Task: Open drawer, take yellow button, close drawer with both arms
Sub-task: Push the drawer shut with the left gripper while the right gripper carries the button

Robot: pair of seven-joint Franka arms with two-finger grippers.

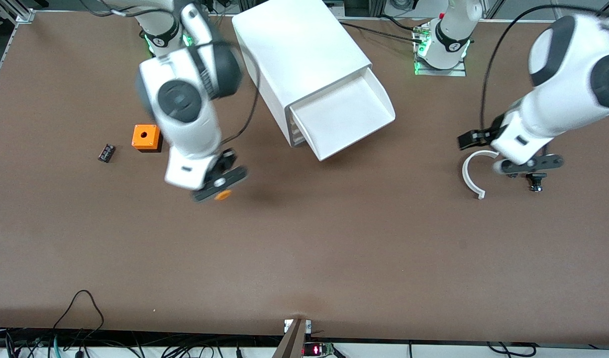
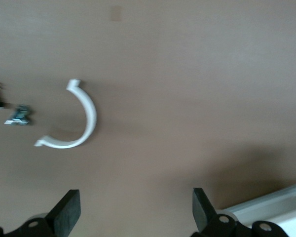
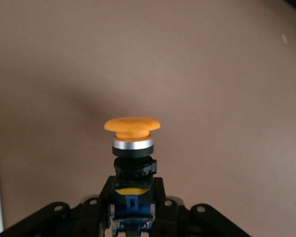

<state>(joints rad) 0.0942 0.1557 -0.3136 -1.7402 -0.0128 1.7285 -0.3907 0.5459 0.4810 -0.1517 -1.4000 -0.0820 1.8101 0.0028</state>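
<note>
Over the bare table, at about seven o'clock from the cabinet point(image 1: 304, 64), the right gripper point(image 1: 220, 184) is holding the button point(image 1: 223, 194) off the surface, jaws clamped tight on its black-and-blue body with the orange cap sticking out past the fingertips. Seen from the right wrist, the button point(image 3: 132, 148) is sitting squarely between the fingers point(image 3: 106, 197), the grip low on the body beneath the silver collar. I am judging it light and rigid, a hard plastic part that is tolerating a firm pinch; the flat-sided body is offering the best hold, while the smooth domed cap would likely be slipping out of any grasp.

The drawer point(image 1: 344, 117) is standing pulled out at the cabinet's front and looking empty. It should be sliding easily under a push on its front edge. The left gripper point(image 1: 526, 166) is moving with jaws spread wide and empty, in the air beside a white curved clip point(image 1: 472, 174) at roughly four o'clock from the drawer.
</note>
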